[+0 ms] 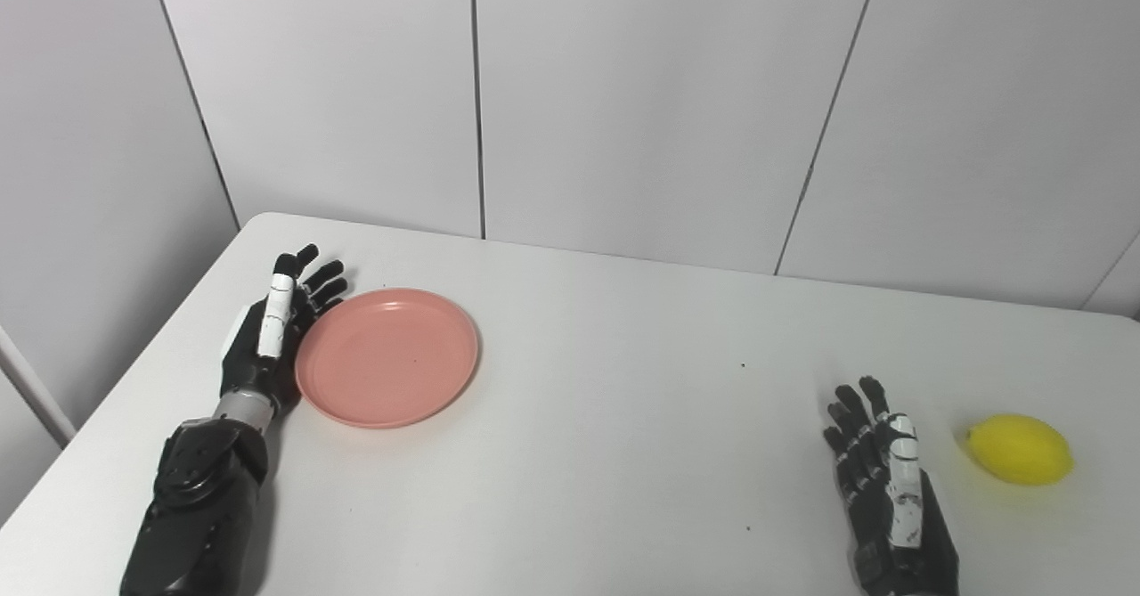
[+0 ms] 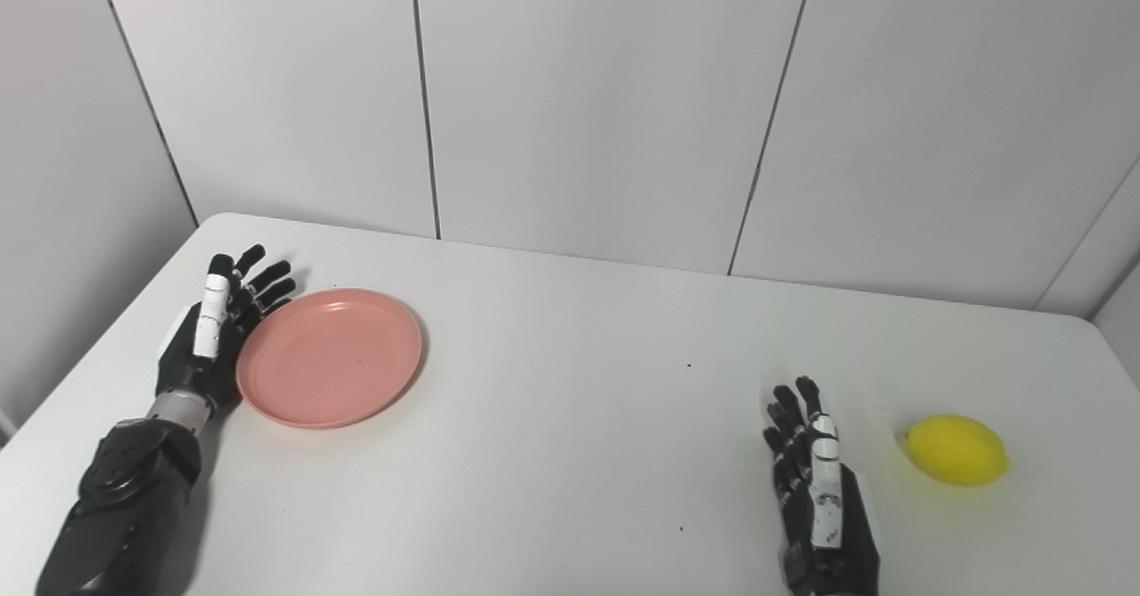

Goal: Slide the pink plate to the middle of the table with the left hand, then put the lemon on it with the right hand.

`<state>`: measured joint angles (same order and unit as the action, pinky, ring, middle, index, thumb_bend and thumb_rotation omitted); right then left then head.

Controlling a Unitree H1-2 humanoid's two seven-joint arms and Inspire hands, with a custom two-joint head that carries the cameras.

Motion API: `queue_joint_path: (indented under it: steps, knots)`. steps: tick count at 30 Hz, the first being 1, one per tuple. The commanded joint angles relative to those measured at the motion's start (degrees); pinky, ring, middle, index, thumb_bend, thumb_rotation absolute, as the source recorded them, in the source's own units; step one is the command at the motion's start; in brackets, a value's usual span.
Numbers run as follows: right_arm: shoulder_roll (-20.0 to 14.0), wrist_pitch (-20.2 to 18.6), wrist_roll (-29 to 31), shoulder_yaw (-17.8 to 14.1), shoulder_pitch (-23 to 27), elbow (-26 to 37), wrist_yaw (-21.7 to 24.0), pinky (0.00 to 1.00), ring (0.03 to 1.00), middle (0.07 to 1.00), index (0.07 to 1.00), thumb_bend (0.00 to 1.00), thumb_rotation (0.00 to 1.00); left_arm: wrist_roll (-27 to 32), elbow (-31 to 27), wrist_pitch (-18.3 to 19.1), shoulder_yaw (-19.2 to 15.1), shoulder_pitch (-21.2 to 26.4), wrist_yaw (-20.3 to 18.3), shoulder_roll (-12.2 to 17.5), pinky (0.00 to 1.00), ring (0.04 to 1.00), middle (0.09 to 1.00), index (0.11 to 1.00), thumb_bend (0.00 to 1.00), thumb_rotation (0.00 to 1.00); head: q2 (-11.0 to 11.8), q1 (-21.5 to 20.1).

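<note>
Down at the near edge, the right hand [image 1: 891, 489] is sitting low over the white surface [image 1: 623, 418], fingers spread and extended forward, holding nothing at all. Just beside it, toward the right edge, the lemon [image 1: 1020, 450] is lying on its side on the surface, clear of the hand and untouched. Moving across to the left side, the left arm is reaching in along the surface, and the left hand [image 1: 272, 333] is standing on edge with its fingers stretched out and empty, pressing up against the left rim of the pink plate [image 1: 387, 355], though whether it is truly touching the rim or sitting just short of it is hard to call from here. The plate is lying flat, well left of the middle of the surface. Behind everything, pale wall panels [image 1: 623, 88] are rising up at the far edge.
</note>
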<state>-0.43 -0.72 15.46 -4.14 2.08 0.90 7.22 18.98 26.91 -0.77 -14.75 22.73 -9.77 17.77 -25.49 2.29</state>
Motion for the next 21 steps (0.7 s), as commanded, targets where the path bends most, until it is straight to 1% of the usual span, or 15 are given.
queue_joint_path:
  steps: [1,3,7,9,11,16,21]
  knots:
    - [1.15,-0.72,0.34,0.99,-2.60,-3.19,0.53,1.00,0.977,0.956,0.981,0.70,0.98,-0.83,-0.93,1.43,0.68,0.00,0.82,-0.74,0.91,0.883,0.872,0.920,0.81,0.88,-0.05,-0.06]
    - [1.14,-0.60,0.22,1.02,-2.56,-3.31,0.53,1.00,0.975,0.953,0.983,0.70,0.99,-1.20,-1.28,1.85,0.91,-0.07,1.16,-1.10,0.90,0.878,0.865,0.909,0.83,0.87,0.01,-0.06]
    - [1.20,-0.30,0.10,1.10,-2.56,-3.43,0.59,1.00,0.971,0.950,0.982,0.70,0.99,-1.00,-1.70,2.52,1.09,-0.04,1.49,-1.87,0.94,0.893,0.870,0.901,0.83,0.86,0.03,-0.17]
    - [1.29,-0.26,0.27,1.08,-2.57,-3.41,0.69,1.00,0.974,0.952,0.984,0.70,0.99,-1.12,-2.01,2.65,1.20,-0.01,1.69,-2.31,0.94,0.894,0.871,0.902,0.81,0.87,0.01,-0.25]
    - [1.40,-0.46,0.19,1.10,-2.60,-3.20,0.54,1.00,0.977,0.954,0.986,0.70,0.98,-1.26,-2.27,2.67,1.38,0.03,1.88,-2.74,0.94,0.892,0.869,0.902,0.81,0.86,0.00,-0.35]
    - [1.52,-0.47,0.33,1.12,-2.61,-3.11,0.55,1.00,0.978,0.952,0.985,0.69,0.98,-2.12,-2.17,2.51,2.10,0.52,2.71,-3.75,0.90,0.864,0.851,0.889,0.80,0.87,-0.08,-0.51]
    - [1.73,-0.42,0.16,1.12,-2.59,-3.04,0.30,1.00,0.969,0.945,0.981,0.69,0.97,-2.41,-0.30,2.17,2.66,1.59,2.29,-4.44,0.92,0.875,0.857,0.901,0.78,0.88,-0.17,-0.71]
